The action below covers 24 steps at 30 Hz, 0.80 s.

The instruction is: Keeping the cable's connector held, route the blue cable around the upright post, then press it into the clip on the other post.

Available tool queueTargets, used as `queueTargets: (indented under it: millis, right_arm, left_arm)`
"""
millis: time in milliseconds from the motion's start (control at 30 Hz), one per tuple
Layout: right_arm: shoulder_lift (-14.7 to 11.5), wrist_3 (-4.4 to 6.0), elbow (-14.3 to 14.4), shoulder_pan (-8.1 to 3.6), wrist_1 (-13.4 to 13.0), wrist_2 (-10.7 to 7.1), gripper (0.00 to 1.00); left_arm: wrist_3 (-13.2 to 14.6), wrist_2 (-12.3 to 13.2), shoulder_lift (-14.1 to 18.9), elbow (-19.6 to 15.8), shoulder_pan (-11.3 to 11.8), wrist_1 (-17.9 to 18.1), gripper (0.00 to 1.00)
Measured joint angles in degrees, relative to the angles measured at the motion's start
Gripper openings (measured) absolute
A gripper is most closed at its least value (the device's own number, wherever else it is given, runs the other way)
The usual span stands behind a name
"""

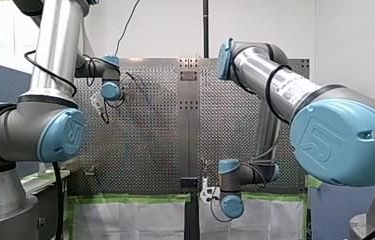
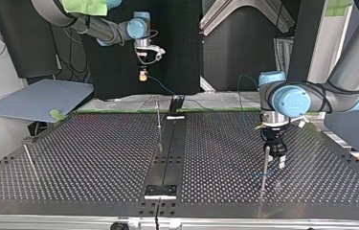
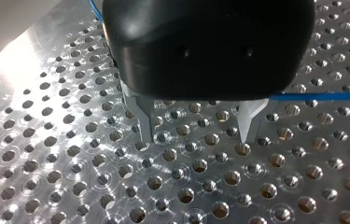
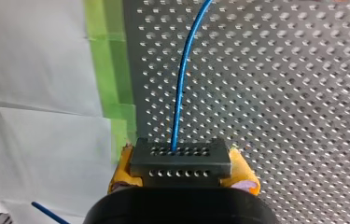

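Right gripper point(image 4: 182, 173) was closed with its yellow pads on both sides of the black connector point(image 4: 180, 158) and held it firmly. The blue cable point(image 4: 182, 84) left the connector's face and ran straight ahead over the table point(image 2: 95, 158), its long axis pointing toward the post point(image 2: 264, 167). The connector itself hung well apart from the post, raised above the table's edge. Left gripper point(image 3: 193, 133) stood just beside the post, low over the holes. Its metal fingers point(image 3: 142, 116) were spread wide and held nothing. In the left wrist view the cable crossed sideways behind these fingers, at the level of their roots — not between them. Judgement: the left arm was much nearer the post, so guiding the cable around it would fall to that arm, while the right kept its hold on the connector. Could not tell whether the cable touched the post, nor on which side of it the cable lay — the clip could not be made out either.
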Motion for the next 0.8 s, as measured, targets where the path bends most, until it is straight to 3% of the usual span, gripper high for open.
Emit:
queueTargets:
  millis: [367,800]
  right_arm:
    - [-4.95,0.18,5.27,-0.19,-5.26,-0.25,0.0]
    - [-5.44,1.03,11.29,-0.93,-11.29,-3.37,0.0]
  left_arm:
    - [0.05,-0.1,0.0,0.0,-0.48,-0.99,0.87]
    - [0.11,-0.29,0.01,0.0,-1.39,-2.67,0.87]
